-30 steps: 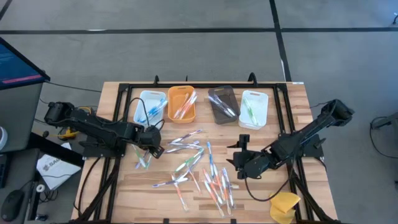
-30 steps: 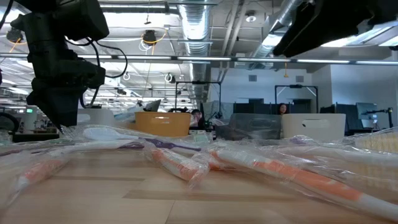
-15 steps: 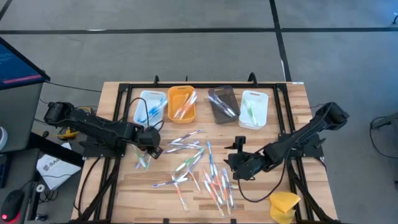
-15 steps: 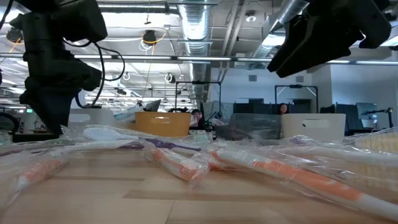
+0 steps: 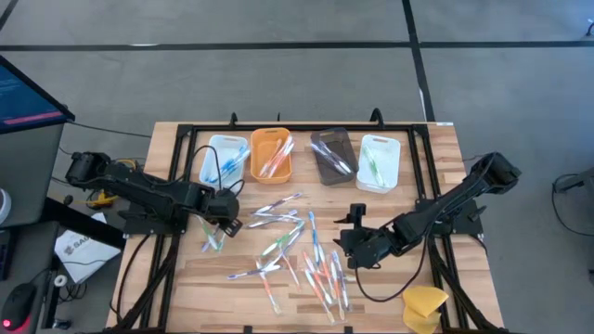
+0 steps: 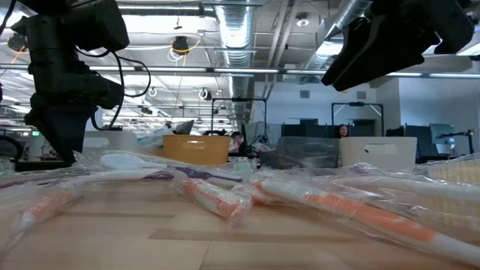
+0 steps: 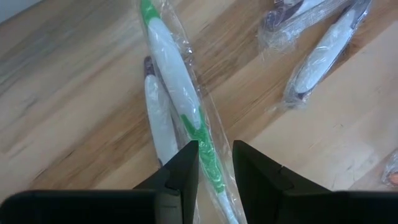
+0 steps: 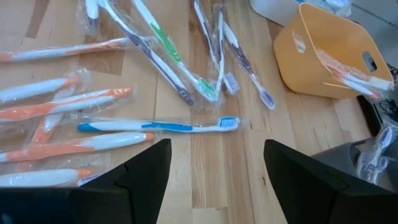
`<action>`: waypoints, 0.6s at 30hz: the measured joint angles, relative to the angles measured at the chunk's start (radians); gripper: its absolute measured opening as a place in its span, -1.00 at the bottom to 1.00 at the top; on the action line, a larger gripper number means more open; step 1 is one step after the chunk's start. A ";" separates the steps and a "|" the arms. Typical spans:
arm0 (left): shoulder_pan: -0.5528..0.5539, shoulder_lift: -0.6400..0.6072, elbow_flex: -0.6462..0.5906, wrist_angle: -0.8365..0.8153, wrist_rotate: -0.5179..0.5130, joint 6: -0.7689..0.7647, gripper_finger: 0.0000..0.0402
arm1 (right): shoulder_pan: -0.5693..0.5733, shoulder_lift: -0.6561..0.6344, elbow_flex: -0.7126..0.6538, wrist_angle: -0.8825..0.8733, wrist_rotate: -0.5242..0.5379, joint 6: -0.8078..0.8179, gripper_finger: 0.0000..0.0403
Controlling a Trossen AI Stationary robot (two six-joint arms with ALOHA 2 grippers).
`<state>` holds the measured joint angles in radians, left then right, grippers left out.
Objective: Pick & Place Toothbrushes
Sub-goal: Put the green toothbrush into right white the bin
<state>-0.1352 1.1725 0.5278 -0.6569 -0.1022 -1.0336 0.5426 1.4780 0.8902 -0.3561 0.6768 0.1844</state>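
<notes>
Change, left: the left pincer (image 7: 215, 168) has narrowed a little over the last second and is still part open around the green-and-white wrapped toothbrush (image 7: 180, 106) near the table's left edge; the pick looks under way.
Change, right: the right arm has shifted toward the loose pile; its right pincer (image 8: 211, 165) stays spread wide, empty, above the blue-handled wrapped toothbrush (image 8: 158, 126).
Toothbrushes: scattered across the wooden table (image 5: 436, 158) mid-area; some already lie in the orange plastic tray (image 5: 270, 155) by the far edge.
</notes>
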 joint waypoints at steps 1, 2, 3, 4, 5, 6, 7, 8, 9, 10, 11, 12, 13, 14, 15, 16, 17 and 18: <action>0.000 0.000 0.000 0.000 -0.001 0.000 -0.54 | 0.000 0.000 0.000 0.000 0.000 0.000 0.25; 0.000 0.000 0.000 0.000 -0.002 0.000 -0.54 | 0.000 0.000 0.000 0.000 0.000 0.000 0.25; 0.000 0.000 0.000 0.000 -0.002 -0.001 -0.54 | 0.000 0.000 0.000 0.000 0.000 0.000 0.25; 0.000 0.000 0.000 0.000 -0.002 -0.002 -0.54 | 0.000 0.000 0.000 0.000 0.000 0.000 0.25; 0.000 0.000 0.000 -0.001 -0.002 -0.003 -0.54 | 0.000 0.000 0.000 0.000 0.000 0.000 0.25; 0.000 0.000 0.000 0.000 -0.002 -0.003 -0.54 | 0.000 0.000 0.000 0.000 0.000 0.000 0.25; 0.000 0.000 0.000 -0.001 -0.002 -0.003 -0.54 | 0.000 0.000 0.000 0.001 0.000 0.000 0.25; 0.000 0.000 0.000 -0.001 -0.002 -0.003 -0.54 | 0.000 0.000 0.000 0.002 0.000 0.000 0.25; 0.000 0.000 0.000 -0.001 -0.002 -0.003 -0.54 | 0.000 0.000 0.000 0.004 0.000 0.000 0.25; 0.000 0.000 0.000 -0.001 -0.002 -0.003 -0.54 | 0.000 0.000 0.000 0.006 0.000 0.000 0.25; 0.000 0.000 0.000 -0.001 -0.002 -0.003 -0.54 | 0.000 0.000 0.000 0.007 0.000 0.000 0.25; 0.000 0.001 0.000 -0.002 -0.002 -0.003 -0.54 | 0.000 -0.001 0.000 0.008 0.000 0.000 0.25; 0.000 0.008 0.000 -0.001 -0.002 -0.003 -0.54 | 0.000 -0.001 0.000 0.008 0.000 0.000 0.25; 0.000 0.016 0.000 -0.001 -0.002 -0.003 -0.54 | 0.000 -0.001 0.000 0.008 0.000 0.000 0.25; 0.000 0.024 0.000 -0.003 -0.002 -0.003 -0.54 | 0.000 -0.001 0.000 0.008 0.000 0.000 0.25; 0.000 0.035 0.000 -0.001 -0.002 -0.003 -0.54 | 0.000 -0.001 0.000 0.008 0.000 0.000 0.25; 0.000 0.049 0.000 0.001 -0.002 -0.003 -0.54 | 0.000 -0.001 0.000 0.008 0.000 0.000 0.25; 0.000 0.061 0.000 0.001 -0.002 -0.003 -0.54 | 0.000 -0.001 0.000 0.008 0.000 0.000 0.25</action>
<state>-0.1352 1.2339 0.5278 -0.6562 -0.1047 -1.0367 0.5426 1.4773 0.8902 -0.3478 0.6769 0.1844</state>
